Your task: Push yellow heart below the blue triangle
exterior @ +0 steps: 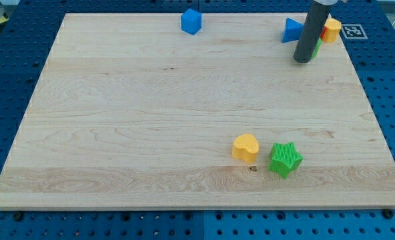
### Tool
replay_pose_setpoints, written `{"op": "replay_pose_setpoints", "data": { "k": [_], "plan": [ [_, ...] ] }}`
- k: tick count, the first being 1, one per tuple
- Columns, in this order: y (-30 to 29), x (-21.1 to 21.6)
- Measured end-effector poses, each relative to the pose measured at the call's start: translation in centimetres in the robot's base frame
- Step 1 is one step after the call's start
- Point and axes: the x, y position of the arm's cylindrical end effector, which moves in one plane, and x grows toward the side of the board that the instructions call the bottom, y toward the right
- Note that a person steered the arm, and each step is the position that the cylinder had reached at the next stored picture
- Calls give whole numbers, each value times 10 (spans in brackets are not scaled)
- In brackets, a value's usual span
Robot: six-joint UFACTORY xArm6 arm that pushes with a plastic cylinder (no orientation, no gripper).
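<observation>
The yellow heart [245, 147] lies on the wooden board near the view's bottom, right of centre, with a green star [285, 159] close on its right. The blue triangle [291, 30] sits at the view's top right. My rod comes down from the top edge, and my tip [303, 60] rests on the board just below and right of the blue triangle, far above the yellow heart. A green block [315, 50] is mostly hidden behind the rod.
A blue cube [191, 21] sits at the top edge, centre. A yellow block [331, 30] lies at the top right, beside the rod. The wooden board [117, 120] lies on a blue pegboard table. A fiducial marker [351, 31] is past the board's top right corner.
</observation>
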Motion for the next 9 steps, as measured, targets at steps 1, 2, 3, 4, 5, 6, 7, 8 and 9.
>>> {"op": "replay_pose_setpoints", "data": {
  "k": [1,2,3,4,5,6,7,8,9],
  "plan": [
    [5,-4],
    [7,-4],
    [7,-1],
    [-32,50],
    [-98,81],
    [-143,125],
    [-168,199],
    [-178,245],
    [-170,245]
  ]
}}
